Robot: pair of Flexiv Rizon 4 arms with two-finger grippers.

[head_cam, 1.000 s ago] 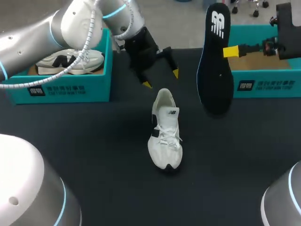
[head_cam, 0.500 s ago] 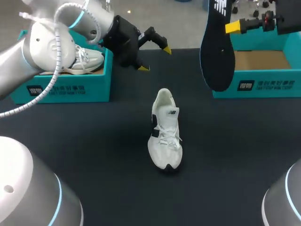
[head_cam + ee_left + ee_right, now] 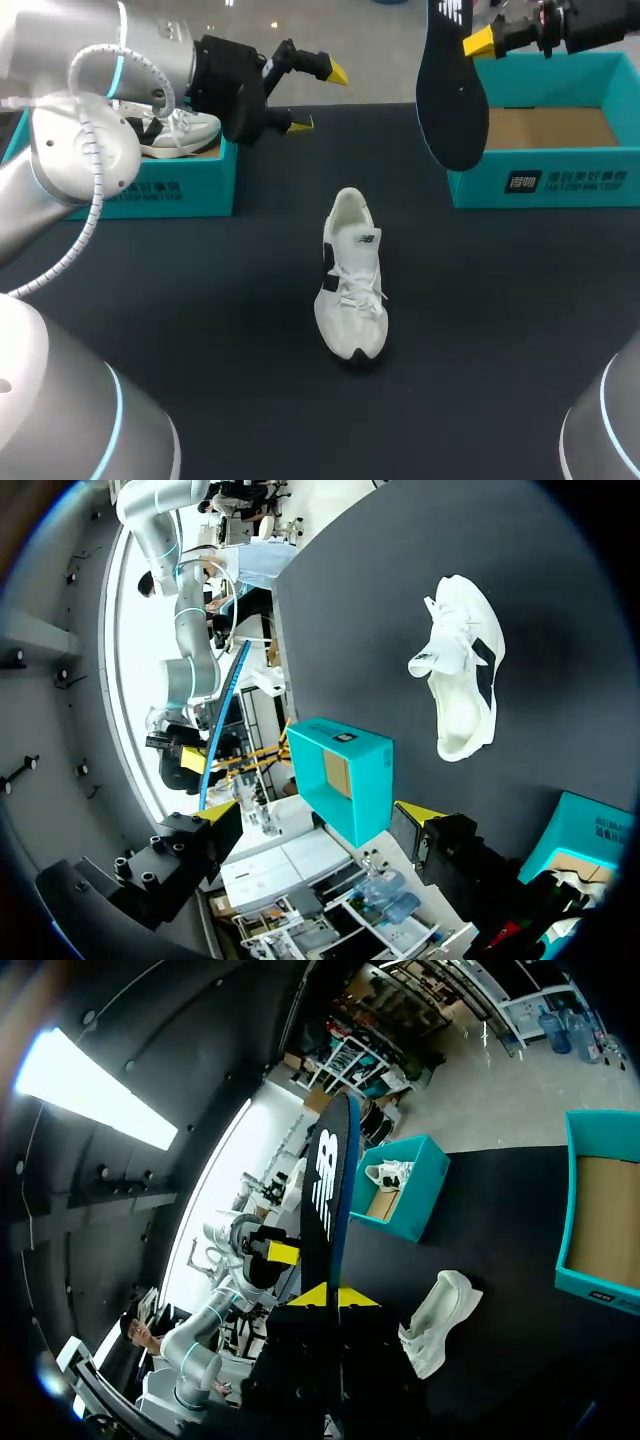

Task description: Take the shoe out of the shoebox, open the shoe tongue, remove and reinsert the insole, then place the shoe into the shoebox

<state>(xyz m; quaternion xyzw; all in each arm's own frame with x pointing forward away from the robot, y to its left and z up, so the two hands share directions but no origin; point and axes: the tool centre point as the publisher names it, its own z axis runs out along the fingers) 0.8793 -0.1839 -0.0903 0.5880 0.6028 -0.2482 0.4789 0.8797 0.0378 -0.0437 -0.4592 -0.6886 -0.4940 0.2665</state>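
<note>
- Your black table [image 3: 200,330] is matte and dark from edge to edge, with one teal box at each far corner.
- At far left, the left shoebox [image 3: 130,190] stands open with a second shoe [image 3: 185,130], white with black trim, lying inside it.
- Just beside that box, your left gripper [image 3: 318,98] hangs in the air above the table's far edge. Its yellow-tipped fingers are spread wide and nothing is between them. From its own wrist camera, the tips frame the room and the table's edge, well apart from the work.
- In the middle of the table, the shoe [image 3: 352,275] stands on its sole, alone. It is white and laced, with its toe toward you and its heel toward the far side. Neither arm touches it.
- Right of centre, the black insole [image 3: 452,100] hangs upright in the air, with its white-printed end up and its broad end down, clear of the table.
- Your right gripper [image 3: 332,1298] is clamped on the insole, one yellow tip on each face, at one long edge near its middle.
- At far right, the right shoebox [image 3: 545,182] stands open, showing a bare brown cardboard floor.
</note>
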